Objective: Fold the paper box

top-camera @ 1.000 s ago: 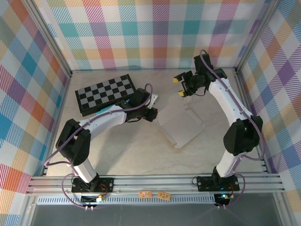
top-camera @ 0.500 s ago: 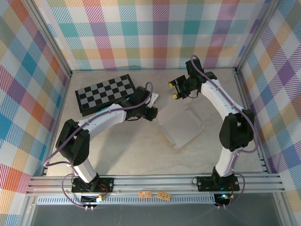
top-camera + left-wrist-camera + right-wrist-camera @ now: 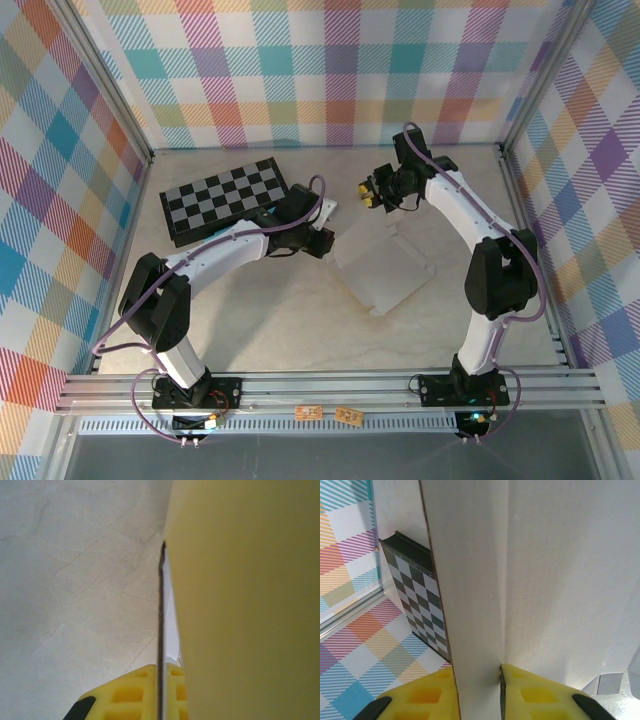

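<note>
Seen from above, a thin cardboard sheet with creased flaps, the paper box (image 3: 385, 265), lies on the pale stone-patterned table (image 3: 260, 320) a little right of centre. It looks whitish from overhead and plain white up close. It is not yet a box: most of it lies flat and open.

The left gripper (image 3: 322, 245) sits at the sheet's 9 o'clock corner, and the sheet spreads away from it toward 4 o'clock. In the left wrist view the jaws are clenched, and a thin dark edge of the cardboard runs down to a yellow fingertip pad (image 3: 142, 695), so it seems to be pinching that edge.

The right gripper (image 3: 368, 190) is at the sheet's 12 o'clock end, and the sheet extends from it toward 6 o'clock. In the right wrist view an upright strip of cardboard stands on edge between the two yellow pads (image 3: 427, 696), running straight away toward 12 o'clock. Both pads are still closing on its faces, so this gripper looks to be about to grasp a raised flap.

A black-and-white checkered board (image 3: 225, 200) lies at 10 o'clock from the sheet, apart from it.

The grippers are at neighbouring edges, with the free bulk of the sheet toward 5 o'clock. The next fold likely turns on the right gripper's raised flap hinging about its crease while the left gripper anchors the sheet.
</note>
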Motion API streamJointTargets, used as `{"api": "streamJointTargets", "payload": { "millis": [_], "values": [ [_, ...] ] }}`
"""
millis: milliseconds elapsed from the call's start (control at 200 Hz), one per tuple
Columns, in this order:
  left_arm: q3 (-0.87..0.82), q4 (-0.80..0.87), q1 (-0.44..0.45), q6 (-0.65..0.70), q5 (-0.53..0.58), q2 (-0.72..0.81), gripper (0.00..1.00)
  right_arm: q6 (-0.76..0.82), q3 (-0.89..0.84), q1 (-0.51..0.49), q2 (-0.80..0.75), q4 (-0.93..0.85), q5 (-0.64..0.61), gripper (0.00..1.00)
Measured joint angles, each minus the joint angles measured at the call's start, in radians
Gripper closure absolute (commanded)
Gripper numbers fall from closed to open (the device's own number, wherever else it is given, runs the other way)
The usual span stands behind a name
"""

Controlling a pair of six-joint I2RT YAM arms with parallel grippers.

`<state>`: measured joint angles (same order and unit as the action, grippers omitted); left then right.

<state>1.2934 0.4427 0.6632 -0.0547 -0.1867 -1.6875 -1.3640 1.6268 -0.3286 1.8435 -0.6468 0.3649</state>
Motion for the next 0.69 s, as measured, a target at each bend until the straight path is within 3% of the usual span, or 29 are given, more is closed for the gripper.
{"api": "streamJointTargets", "payload": {
  "millis": [180,275,450,595,695],
  "values": [
    [0.000,0.010,-0.001,-0.002,0.000,0.000,1.00,-0.010,-0.036,0.000,-0.001,0.033,0.009,1.00],
    [0.000,0.007,-0.003,-0.014,0.000,0.000,0.75,-0.016,-0.047,0.000,-0.005,0.049,0.010,1.00],
    [-0.001,-0.018,-0.006,-0.143,0.010,0.081,0.49,-0.037,-0.065,0.001,-0.011,0.061,-0.009,1.00],
    [0.005,-0.030,-0.039,-0.398,0.019,0.234,0.54,-0.051,-0.041,0.002,-0.011,0.029,-0.019,1.00],
    [0.077,-0.011,-0.077,-0.606,0.010,0.245,0.60,-0.066,-0.017,0.002,-0.011,0.016,-0.026,1.00]
  ]
}}
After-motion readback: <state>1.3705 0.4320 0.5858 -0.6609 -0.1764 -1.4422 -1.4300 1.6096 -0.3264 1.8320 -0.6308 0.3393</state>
